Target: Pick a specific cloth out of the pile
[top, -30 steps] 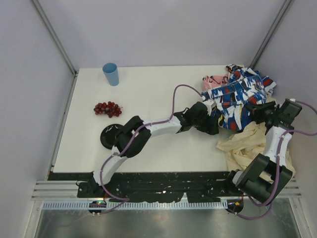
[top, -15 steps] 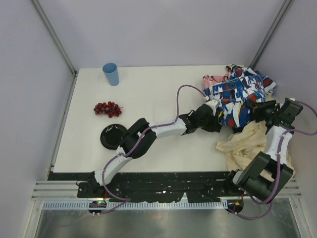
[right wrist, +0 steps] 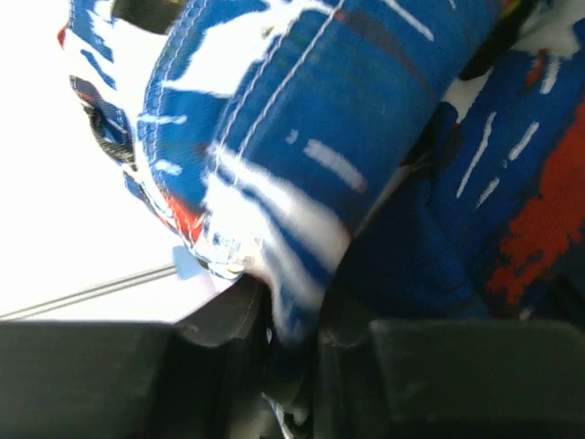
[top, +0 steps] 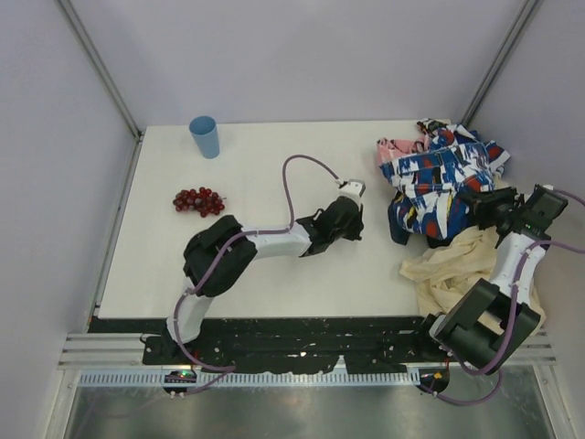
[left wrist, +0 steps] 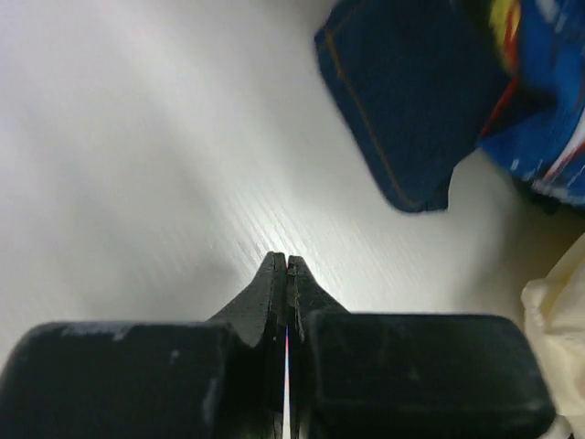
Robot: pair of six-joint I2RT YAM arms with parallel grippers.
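Observation:
The cloth [top: 437,176], printed in royal blue, white, navy and red, lies on top of the pile [top: 450,267] at the table's right, over a cream-beige cloth and beside a small pink one [top: 395,148]. My right gripper [top: 477,199] is at the cloth's right edge. In the right wrist view a fold of the cloth [right wrist: 320,110] fills the gap of that gripper [right wrist: 292,320]. My left gripper [top: 356,219] is shut and holds nothing, on bare table left of the cloth. In the left wrist view its tips [left wrist: 286,261] meet, with a navy flap of the cloth [left wrist: 402,110] ahead.
A blue cup [top: 205,136] stands at the far left and a bunch of red grapes [top: 198,200] lies nearer. The cream-beige cloth [left wrist: 558,302] shows at the right edge of the left wrist view. Walls enclose the table on three sides.
My left gripper has come away from the cloth, moved left over the table and shut on nothing. The cloth's lower part has settled back to the right. The right jaws have parted a little.

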